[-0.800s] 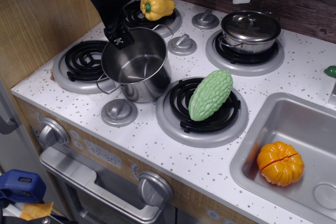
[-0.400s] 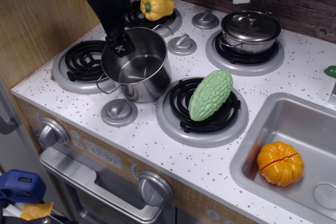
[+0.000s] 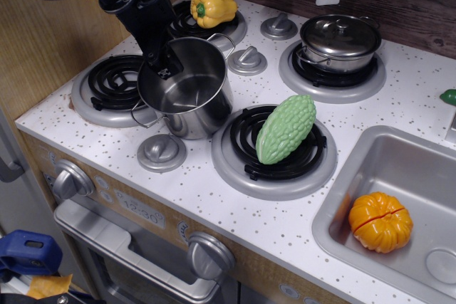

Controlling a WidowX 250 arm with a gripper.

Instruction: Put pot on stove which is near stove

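— Four burners; where's the pot [image 3: 186, 89]?
— Between them, beside the front-left stove [image 3: 110, 89], not on it.
— And the gripper [image 3: 165, 67]?
— Pinching the pot's rim, likely to shift it over.

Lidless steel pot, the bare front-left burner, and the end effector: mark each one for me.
lidless steel pot [image 3: 191, 108]: observation.image view, on its outer front wall.
front-left burner [image 3: 114, 83]: observation.image view, on the black coil.
end effector [image 3: 165, 69]: observation.image view, at the fingertips by the pot's rim.
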